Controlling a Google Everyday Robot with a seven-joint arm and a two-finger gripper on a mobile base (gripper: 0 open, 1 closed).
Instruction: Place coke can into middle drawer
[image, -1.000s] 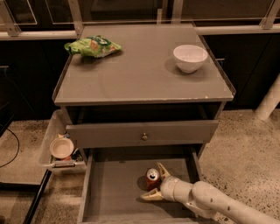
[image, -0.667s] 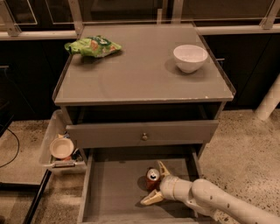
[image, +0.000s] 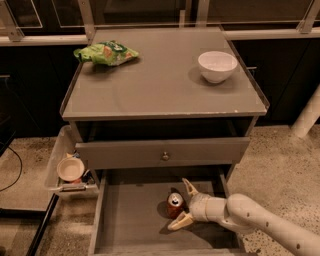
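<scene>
Coke can (image: 174, 205) is standing upright, silver top up, on the floor of the middle drawer (image: 127, 220), which is sitting pulled out at the lower centre of the frame. I am seeing my gripper (image: 178, 204) reaching in from the lower right with its fingers spread wide, one lying above the can and one below it in the frame. I cannot tell whether either is touching it. Above the drawer, the drawer front (image: 125, 152) with a knob (image: 165, 156) is sitting closed. On the cabinet top (image: 160, 90) a green chip bag (image: 106, 52) is lying at the upper left and a white bowl (image: 217, 65) is sitting at the upper right.
</scene>
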